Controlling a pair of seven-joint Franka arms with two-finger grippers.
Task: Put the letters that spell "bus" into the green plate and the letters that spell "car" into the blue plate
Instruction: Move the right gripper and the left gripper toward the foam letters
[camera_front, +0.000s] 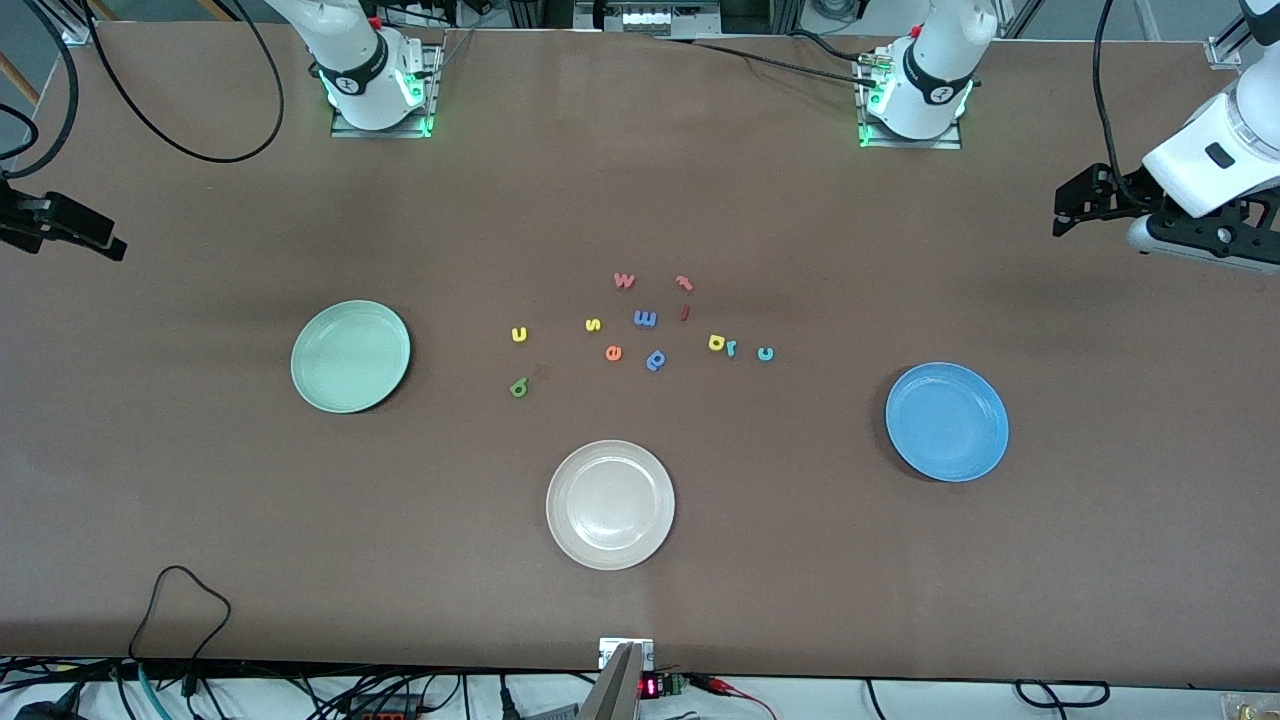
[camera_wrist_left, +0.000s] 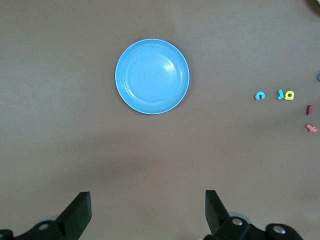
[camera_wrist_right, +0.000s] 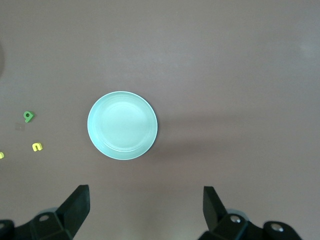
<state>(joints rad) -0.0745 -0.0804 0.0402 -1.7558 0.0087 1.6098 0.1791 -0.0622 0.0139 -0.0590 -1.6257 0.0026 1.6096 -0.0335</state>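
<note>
Presently on the table (camera_front: 200, 520): green plate (camera_front: 350, 356), lying bare toward the right arm's end, seen straight out past the spread fingers of the right gripper (camera_wrist_right: 145, 210), which hangs high over the table with jaws released and nothing between them. Blue plate (camera_front: 946, 421), also bare, toward the left arm's end, likewise out past the parted, unloaded jaws of the left gripper (camera_wrist_left: 148, 210), raised well above the table at that end. White plate (camera_front: 610, 504), nearest the front camera, between the two. Loose letters in a scatter at mid-table, apart from every plate and from both sets of jaws: green b (camera_front: 518, 387), yellow u (camera_front: 519, 334), yellow s (camera_front: 592, 324) on the green plate's side; yellow a (camera_front: 716, 343) touching teal r (camera_front: 731, 348), teal c (camera_front: 765, 353) just beside, on the blue plate's side. Others among them: orange e (camera_front: 613, 352), blue m (camera_front: 645, 318), blue p-shaped letter (camera_front: 656, 360), red t (camera_front: 684, 283).
</note>
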